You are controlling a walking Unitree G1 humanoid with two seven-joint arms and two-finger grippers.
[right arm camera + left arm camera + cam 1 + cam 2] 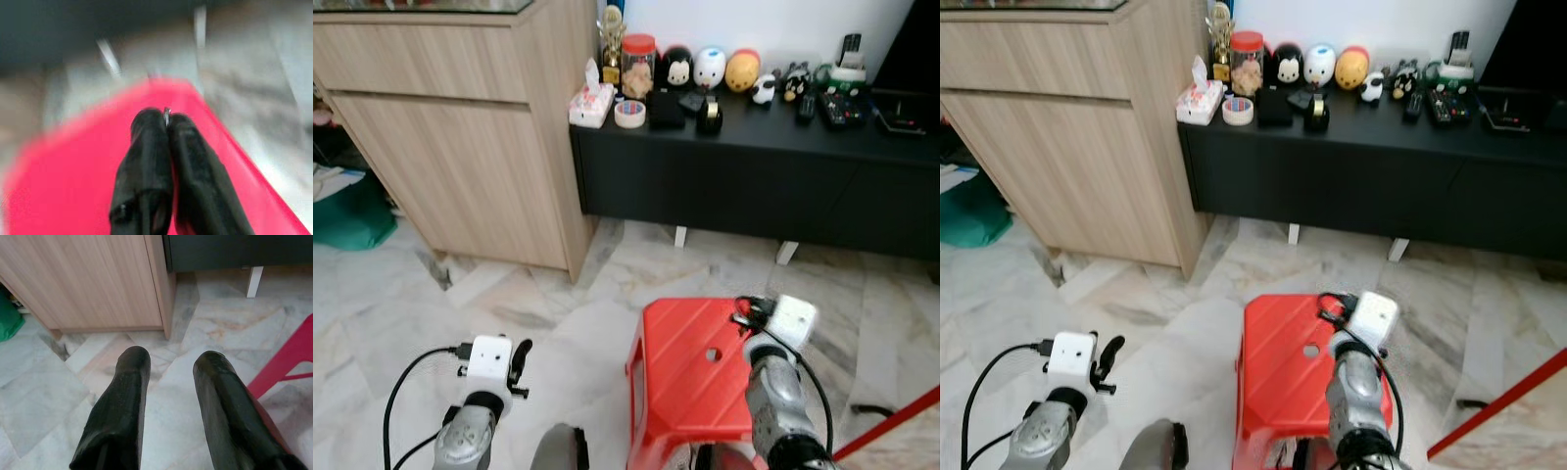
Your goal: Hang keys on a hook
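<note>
at lower right of the frame, the right gripper hovers over a red stool, jaws pressed together on a small metal sliver; at lower left, the left gripper hangs parted, holding nothing.

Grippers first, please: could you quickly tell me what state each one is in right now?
Left gripper: open, empty, above the marble floor.
Right gripper: shut over the red stool, a small metal piece pinched at the tips; too blurred to identify.

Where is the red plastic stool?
The red plastic stool stands on the marble floor low in the head views, under the right hand, in front of the long black cabinet.
</note>
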